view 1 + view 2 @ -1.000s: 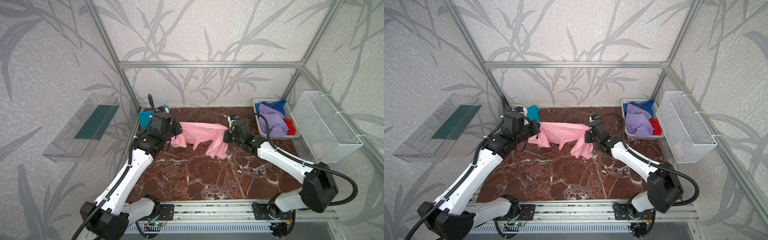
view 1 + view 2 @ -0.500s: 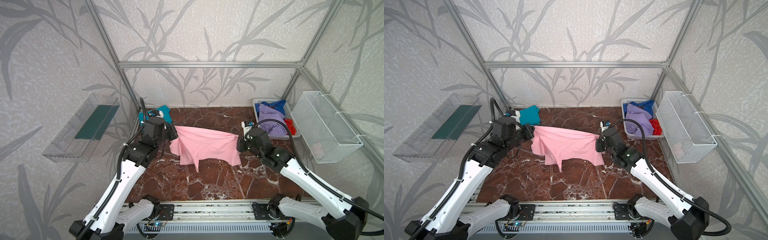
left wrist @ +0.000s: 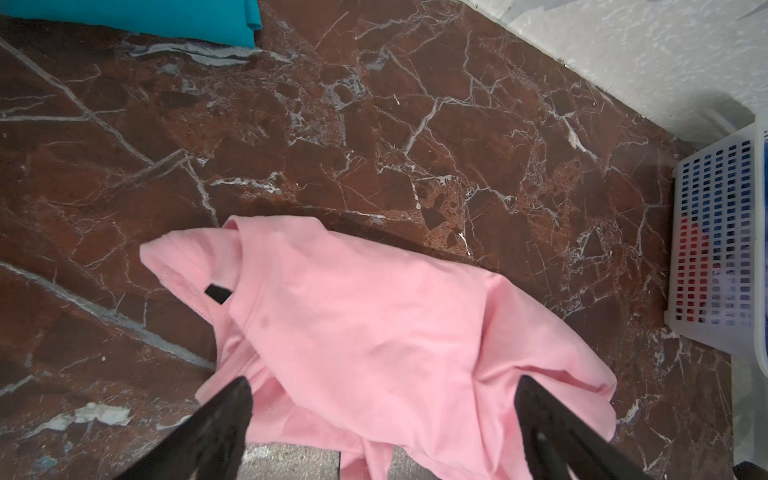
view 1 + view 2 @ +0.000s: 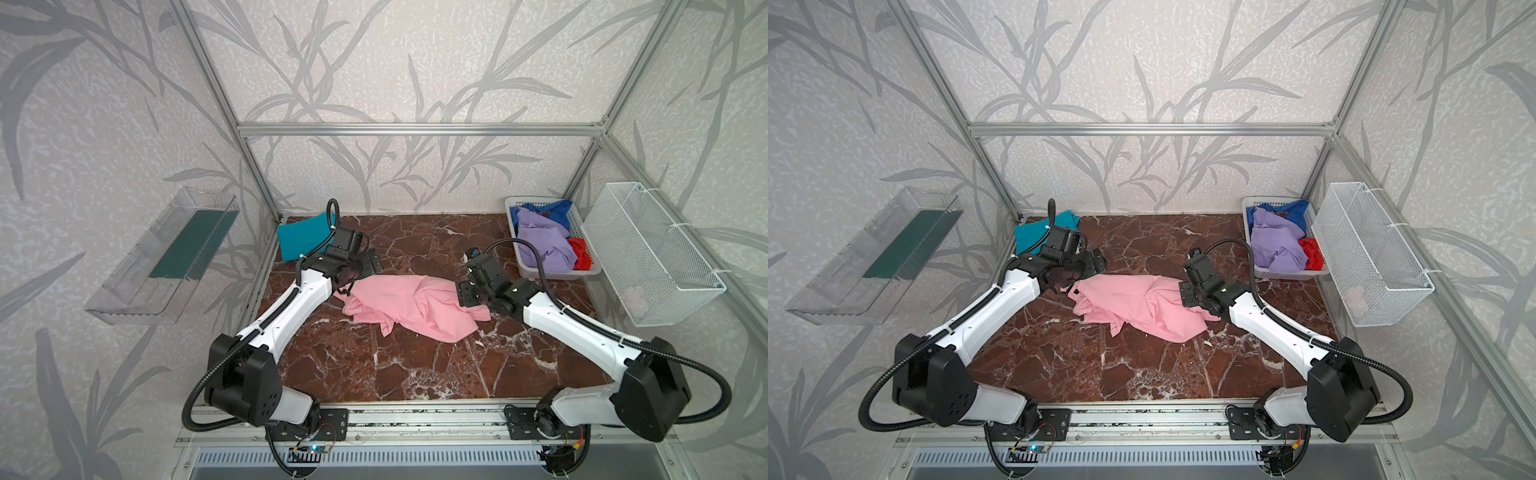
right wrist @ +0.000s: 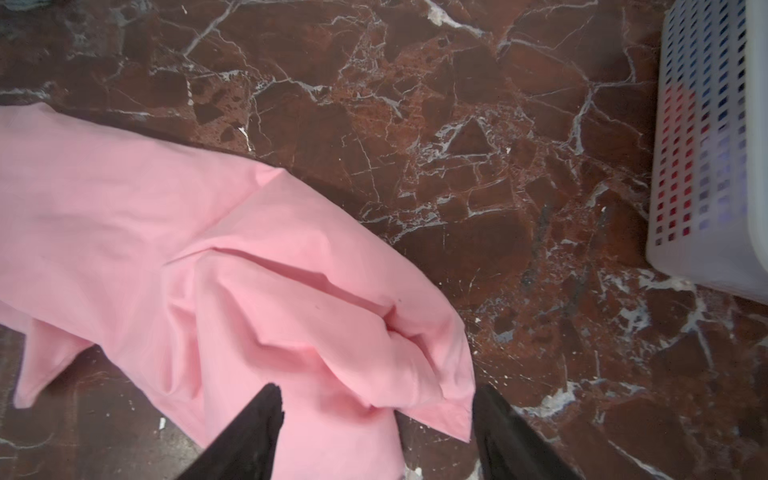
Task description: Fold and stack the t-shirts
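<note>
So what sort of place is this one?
Probably a lab robot cell dressed to look domestic: an aluminium frame holds leaf-patterned wall panels around a marble-look tabletop, with a metal mounting rail along its front edge.

desk (image 4: 415,365): we see red-brown marble, white veins | centre: we log the pink t-shirt (image 4: 415,303) lying crumpled | far left corner: teal t-shirt (image 4: 300,241) (folded flat) | far right corner: white basket (image 4: 552,274) standing on it

No words, numbers or brand marks readable anywhere, only a small black tag (image 3: 217,294) at the neck of the pink shirt (image 3: 374,332) — it looks blank, any print on it too small to tell
</note>
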`<state>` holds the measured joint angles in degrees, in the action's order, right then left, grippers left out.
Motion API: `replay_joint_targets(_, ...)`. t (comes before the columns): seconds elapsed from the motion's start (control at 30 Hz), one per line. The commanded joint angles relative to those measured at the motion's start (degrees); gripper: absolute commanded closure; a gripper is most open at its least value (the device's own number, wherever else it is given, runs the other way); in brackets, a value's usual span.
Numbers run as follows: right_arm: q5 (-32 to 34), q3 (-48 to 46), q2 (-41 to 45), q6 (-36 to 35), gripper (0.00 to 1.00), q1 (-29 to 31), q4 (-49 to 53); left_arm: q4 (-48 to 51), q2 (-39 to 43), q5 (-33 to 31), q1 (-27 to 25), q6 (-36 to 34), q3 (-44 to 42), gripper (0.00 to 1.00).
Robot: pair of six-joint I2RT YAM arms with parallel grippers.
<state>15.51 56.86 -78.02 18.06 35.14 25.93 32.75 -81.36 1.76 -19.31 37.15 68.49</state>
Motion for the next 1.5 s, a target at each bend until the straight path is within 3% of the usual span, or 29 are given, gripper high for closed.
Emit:
replay_joint_targets(0.0,2.0,-1.8,2.0,-2.2,0.24,-0.2,2.0,2.7,6.1,0.2,0.2,-1.5,-0.1,0.05)
replay_joint_targets(0.03,1.5,-2.4,2.4,-2.5,0.24,-0.2,2.5,3.9,7.6,0.2,0.2,-1.5,-1.5,0.11)
replay_joint_targets(0.07,0.9,-3.0,2.6,-2.5,0.24,-0.2,2.7,4.6,8.9,0.4,0.1,-1.3,-3.3,0.23)
replay_joint_targets(0.13,-0.8,-4.5,3.0,-2.2,0.24,-0.2,3.0,5.5,12.0,0.5,-0.3,0.2,-8.2,0.61)
replay_joint_targets(0.2,-2.6,-5.9,2.9,-1.5,0.26,-0.2,2.8,5.8,14.1,0.5,-0.6,1.6,-12.9,0.77)
replay_joint_targets(0.3,-5.0,-7.4,2.0,-0.4,0.28,-0.2,2.0,4.8,15.4,0.1,-1.1,4.5,-19.6,0.79)
replay_joint_targets(0.5,-7.3,-7.0,-0.6,0.0,0.28,-0.2,3.1,-2.8,12.3,0.1,-1.8,6.8,-25.5,0.39)
replay_joint_targets(0.6,-7.6,-7.3,-1.1,0.4,0.27,-0.2,2.9,-5.1,7.1,1.3,-1.8,6.3,-24.9,0.31)
replay_joint_targets(0.73,-6.0,-7.9,-1.8,2.3,0.23,-0.2,3.6,-7.6,-0.3,3.3,-2.0,6.8,-23.4,0.29)
replay_joint_targets(0.9,-4.7,-8.0,-1.3,2.5,0.21,-0.5,3.8,-8.9,-4.2,2.9,-1.9,7.3,-23.7,0.42)
replay_joint_targets(0.97,-4.5,-8.0,-1.2,2.5,0.21,-0.6,3.1,-9.4,-4.3,2.0,-1.9,7.4,-23.6,0.65)
replay_joint_targets(1.03,-4.3,-7.3,-1.5,2.3,0.21,-0.7,3.0,-8.9,-4.6,1.4,-1.9,7.4,-22.6,0.98)
replay_joint_targets(1.3,-3.6,-5.9,-1.0,3.9,0.17,-2.8,6.3,-1.1,0.5,-0.5,-1.9,4.4,-13.4,1.00)
replay_joint_targets(1.47,-6.4,-7.7,-2.2,5.0,0.06,-3.1,6.2,5.8,8.5,-5.1,-1.9,2.0,-7.1,1.00)
